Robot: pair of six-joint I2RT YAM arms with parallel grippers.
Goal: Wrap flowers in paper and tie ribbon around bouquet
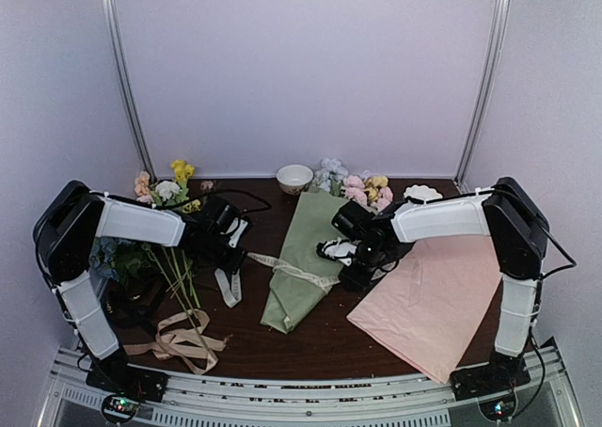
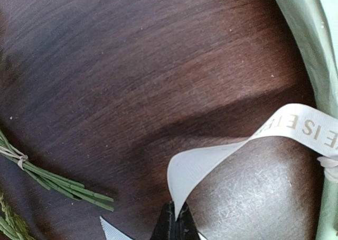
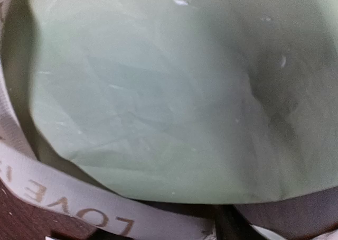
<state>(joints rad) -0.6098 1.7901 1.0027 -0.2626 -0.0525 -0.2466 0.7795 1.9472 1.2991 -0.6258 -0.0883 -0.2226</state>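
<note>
Nearest to the overhead camera, past the arm bases, a plain tan ribbon (image 1: 183, 340) lies in loose loops on the dark worktop (image 1: 310, 338), beside the loose flowers (image 1: 174, 272); I judge that both are spare and set aside. In the middle lies the bouquet (image 1: 299, 262), an olive-green cone with its narrow end toward the arms and its blooms at the far side, near a small bowl (image 1: 294, 177). The cream ribbon (image 1: 287, 269) crosses the lower half of the cone. The left end effector (image 1: 230, 250) is just left of the cone and the right end effector (image 1: 353, 269) is at its right edge, beside a pink sheet (image 1: 437, 300), so each arm attends one side of the ribbon, which suits tying. From the left wrist, the left end effector (image 2: 174, 221) is closed on the ribbon (image 2: 211, 163), which rises from the fingers in a bend and runs to the paper (image 2: 311, 34) at the right; the firm hold probably stops this end from slipping. Green stems (image 2: 58, 179) lie apart at the left. From the right wrist, the paper (image 3: 174, 92) fills nearly everything, and the ribbon (image 3: 68, 200), with its lettering visible, runs along the left and lower edge. Whether the right end effector is open or grips something I cannot tell, because its fingers hardly show. In my judgement the wrapping is finished and the knot is not yet made.
</note>
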